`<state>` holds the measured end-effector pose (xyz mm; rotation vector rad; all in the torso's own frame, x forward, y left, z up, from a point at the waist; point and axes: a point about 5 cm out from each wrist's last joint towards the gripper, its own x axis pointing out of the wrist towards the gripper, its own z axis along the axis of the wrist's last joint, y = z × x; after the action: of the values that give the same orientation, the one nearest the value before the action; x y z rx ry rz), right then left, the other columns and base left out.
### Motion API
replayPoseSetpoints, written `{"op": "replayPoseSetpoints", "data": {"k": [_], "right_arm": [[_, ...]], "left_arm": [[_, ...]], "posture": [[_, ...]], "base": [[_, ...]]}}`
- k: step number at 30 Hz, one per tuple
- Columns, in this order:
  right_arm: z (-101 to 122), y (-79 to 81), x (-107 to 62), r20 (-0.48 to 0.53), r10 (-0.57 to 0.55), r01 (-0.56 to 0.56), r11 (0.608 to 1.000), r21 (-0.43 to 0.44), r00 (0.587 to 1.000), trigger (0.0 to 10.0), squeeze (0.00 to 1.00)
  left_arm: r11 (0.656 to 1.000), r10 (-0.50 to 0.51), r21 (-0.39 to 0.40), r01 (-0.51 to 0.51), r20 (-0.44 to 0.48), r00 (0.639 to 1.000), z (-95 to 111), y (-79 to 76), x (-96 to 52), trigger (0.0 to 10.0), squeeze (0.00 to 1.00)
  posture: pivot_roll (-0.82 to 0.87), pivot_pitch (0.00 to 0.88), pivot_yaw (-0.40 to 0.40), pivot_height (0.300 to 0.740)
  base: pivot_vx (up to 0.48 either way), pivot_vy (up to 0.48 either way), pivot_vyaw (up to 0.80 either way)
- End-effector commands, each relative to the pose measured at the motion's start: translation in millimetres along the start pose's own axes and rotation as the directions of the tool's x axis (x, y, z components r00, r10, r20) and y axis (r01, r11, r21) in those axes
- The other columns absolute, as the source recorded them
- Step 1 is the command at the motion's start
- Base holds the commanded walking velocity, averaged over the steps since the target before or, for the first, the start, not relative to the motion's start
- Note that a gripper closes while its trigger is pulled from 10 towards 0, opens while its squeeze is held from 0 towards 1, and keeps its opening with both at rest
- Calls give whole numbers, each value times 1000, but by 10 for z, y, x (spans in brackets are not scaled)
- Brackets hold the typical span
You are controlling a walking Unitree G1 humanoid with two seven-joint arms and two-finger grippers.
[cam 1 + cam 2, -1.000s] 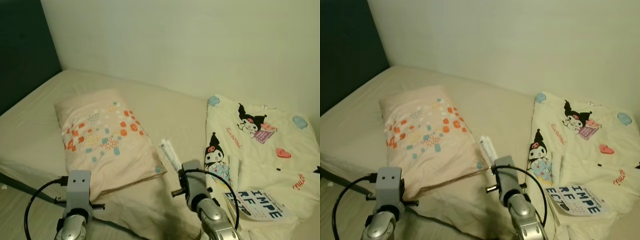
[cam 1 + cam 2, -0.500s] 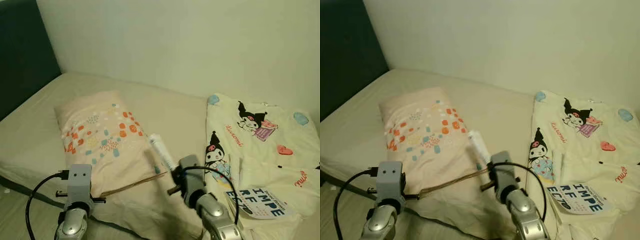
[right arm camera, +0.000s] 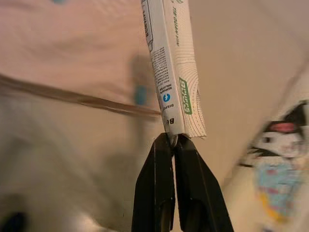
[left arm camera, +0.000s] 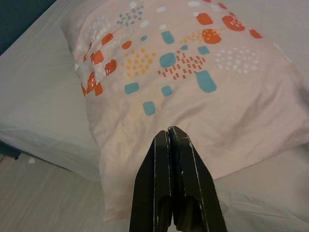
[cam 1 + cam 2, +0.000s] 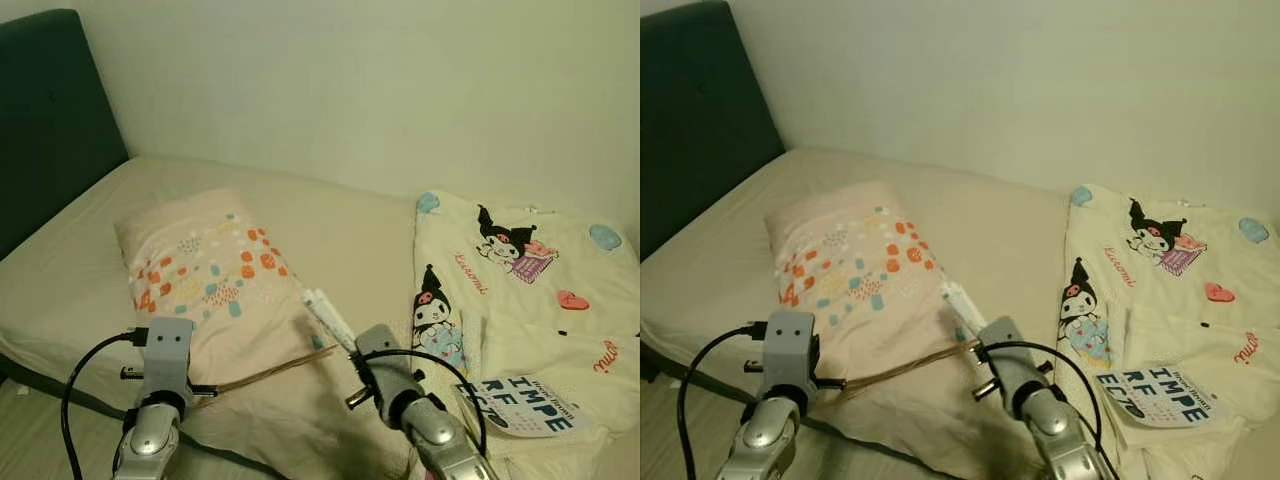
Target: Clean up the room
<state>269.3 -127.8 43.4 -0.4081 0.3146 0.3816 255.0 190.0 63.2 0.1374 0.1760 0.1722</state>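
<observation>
Now right gripper [image 3: 172, 140] pinched white carton [image 3: 170, 72], lifted off bed [image 5: 340, 215] beside pillow [image 5: 215, 270] edge; removal next. Left gripper [image 4: 169, 137] idle, fingers pressed together.

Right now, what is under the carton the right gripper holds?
The carton, pinched by the right gripper, hangs over the pillow edge and the bed sheet; whatever its length covers is hidden.

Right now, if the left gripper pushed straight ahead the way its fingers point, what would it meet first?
Most likely the pillow: the left gripper, fingers shut and holding nothing, points at its near lower edge above the bed sheet. The gap between them is hard to judge.
</observation>
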Motion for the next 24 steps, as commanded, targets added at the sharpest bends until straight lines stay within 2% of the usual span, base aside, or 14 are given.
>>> {"op": "replayPoseSetpoints", "data": {"k": [1,4,6,7,8,11,13,16,20,24], "right_arm": [[31,6,2,16,-17,18,999,-52,1000,10000,0],[80,59,55,35,-9,9,1000,-3,999,10000,0],[108,14,56,38,-69,62,983,170,997,10000,0],[108,14,56,38,-69,62,983,170,997,10000,0],[104,-31,39,32,-104,94,972,215,994,10000,0],[95,-63,24,32,-120,110,968,227,992,10000,0],[111,-98,-6,53,-120,107,974,202,991,10000,0],[208,-84,5,98,-87,67,979,191,991,10000,0],[225,-77,35,110,-78,57,983,177,991,10000,0],[221,-116,63,105,-99,71,967,246,990,10000,0]], "left_arm": [[1000,-5,6,5,-15,1000,-50,0,-26,10000,0],[1000,6,7,-6,-24,1000,-72,13,-38,10000,0],[1000,9,5,-9,-29,1000,-88,24,-65,10000,0],[1000,9,5,-9,-29,1000,-88,24,-65,10000,0],[1000,12,1,-12,-38,999,-101,27,-73,10000,0],[1000,18,3,-18,-56,998,-140,16,-81,10000,0],[1000,31,2,-31,-87,996,-201,-30,-115,10000,0],[999,35,-13,-36,-75,997,-173,-72,-139,10000,0],[998,52,-18,-54,-78,996,-191,-92,-186,10000,0],[997,67,-28,-69,-61,996,-164,-95,-199,10000,0]], "posture": [[-63,67,-26,740],[-44,78,-44,740],[-61,72,-41,740],[-61,72,-41,740],[-68,67,-34,740],[-85,58,-20,740],[-75,54,-65,740],[-67,68,-75,740],[-37,67,-103,740],[-40,65,-110,740]], "base": [[0,0,0],[0,0,0],[0,0,0],[0,0,0],[0,0,0],[0,0,0],[0,0,0],[0,0,0],[0,0,0],[0,0,0]]}}
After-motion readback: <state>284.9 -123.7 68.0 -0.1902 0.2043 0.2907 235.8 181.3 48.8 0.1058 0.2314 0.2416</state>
